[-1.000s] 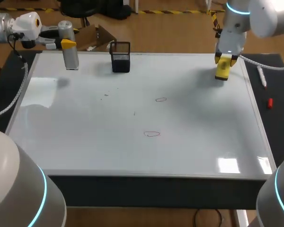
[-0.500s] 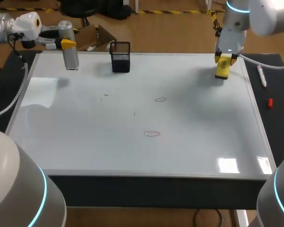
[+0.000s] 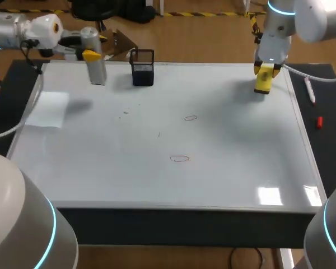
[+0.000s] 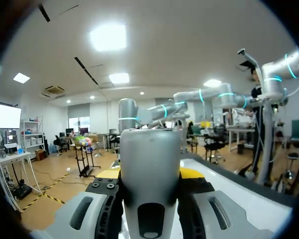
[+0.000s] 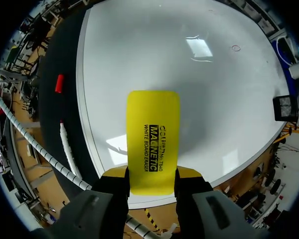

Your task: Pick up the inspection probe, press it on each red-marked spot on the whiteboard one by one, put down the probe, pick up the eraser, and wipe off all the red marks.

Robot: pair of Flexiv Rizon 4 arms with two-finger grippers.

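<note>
Black table: shows as dark strips at both sides of the board.
Whiteboard: white and glossy, lying flat and covering most of the table; also under the eraser in the right wrist view.
Left arm: comes in at the far left corner, lying roughly level above the board's far edge.
Right arm: comes in at the far right corner and points down at the board.
Left gripper: clamped on the inspection probe, one finger on each side of its barrel; the left wrist view shows both yellow tips pressed against it.
Inspection probe: grey cylinder, nearly upright, over the board's far left part, just beside the holder on the left arm's side; its shadow lies on the board, apart from its lower end. It fills the middle of the left wrist view.
Right gripper: closed on the eraser from two sides.
Eraser: yellow block, held flat and level over the board's far right part, with its shadow beside it; flat face toward the wrist camera.
Holder: small black mesh box standing on the board's far edge.
Marker: white, lying on the table just off the board's right edge.
Red cap: on the table near the marker.
Red marks: two thin ovals mid-board, one farther, one nearer, well apart from both grippers.
</note>
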